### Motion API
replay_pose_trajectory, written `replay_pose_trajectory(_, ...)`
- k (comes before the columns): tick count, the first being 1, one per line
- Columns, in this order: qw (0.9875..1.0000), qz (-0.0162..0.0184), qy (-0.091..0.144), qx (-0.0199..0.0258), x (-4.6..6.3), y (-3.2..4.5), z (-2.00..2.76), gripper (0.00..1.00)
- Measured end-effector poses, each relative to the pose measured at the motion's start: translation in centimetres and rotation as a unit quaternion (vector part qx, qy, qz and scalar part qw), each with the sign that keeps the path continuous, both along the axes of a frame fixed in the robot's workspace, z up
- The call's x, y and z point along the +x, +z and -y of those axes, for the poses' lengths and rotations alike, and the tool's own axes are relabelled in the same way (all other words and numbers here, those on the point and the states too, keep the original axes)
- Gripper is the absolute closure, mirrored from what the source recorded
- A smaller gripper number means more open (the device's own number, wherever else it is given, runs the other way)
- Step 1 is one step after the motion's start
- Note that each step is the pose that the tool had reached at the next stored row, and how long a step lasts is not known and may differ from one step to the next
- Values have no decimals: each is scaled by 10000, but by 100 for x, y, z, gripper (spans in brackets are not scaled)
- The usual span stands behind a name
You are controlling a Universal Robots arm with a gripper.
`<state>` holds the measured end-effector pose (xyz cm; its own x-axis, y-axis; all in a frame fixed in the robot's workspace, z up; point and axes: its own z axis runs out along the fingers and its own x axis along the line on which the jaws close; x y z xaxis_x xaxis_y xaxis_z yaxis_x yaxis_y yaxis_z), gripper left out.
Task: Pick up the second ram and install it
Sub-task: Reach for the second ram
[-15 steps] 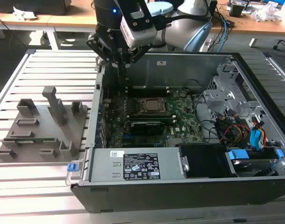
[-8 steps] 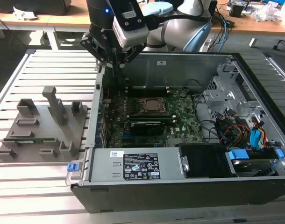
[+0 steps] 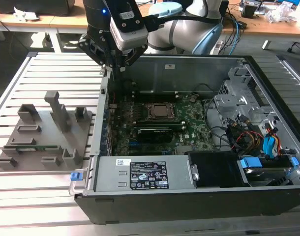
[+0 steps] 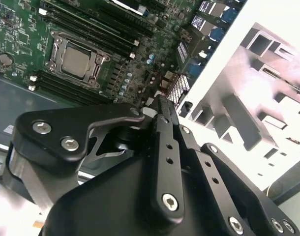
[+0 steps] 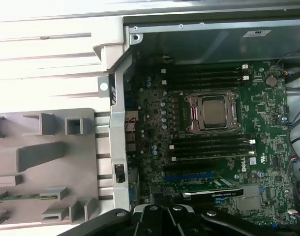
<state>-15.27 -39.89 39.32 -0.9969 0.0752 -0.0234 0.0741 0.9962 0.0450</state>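
Plainly, the pick has not begun. In the exterior view the fingers [image 3: 115,61] look pressed together with nothing between them, hanging over the side wall of the open computer case [image 3: 189,69]. The second ram [image 3: 34,146] sits in a slot of the grey tray [image 3: 56,110] on the slatted bench [image 3: 56,73], well apart from the fingers, toward the exterior view's left. A black label [image 3: 146,176] on the power supply, far from the fingers, carries white print too small to read.

In the second wrist view the fingers [image 4: 161,128] meet at their tips, empty, with the motherboard [image 4: 22,34] to one side of them and the tray [image 4: 238,118] to the other.

In the first wrist view the ram [image 5: 24,196] shows as a thin green strip in the tray [image 5: 37,157]; its label cannot be made out. Beyond the fingers [image 5: 162,219], dark memory slots flank the processor socket [image 5: 213,110]; whether any holds a stick I cannot tell. Grasping, carrying and seating all appear left to do.
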Motion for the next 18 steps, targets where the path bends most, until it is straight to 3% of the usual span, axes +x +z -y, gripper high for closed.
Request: replay_pose_trajectory(18,10000,0,0,0,-359,-2,0,89)
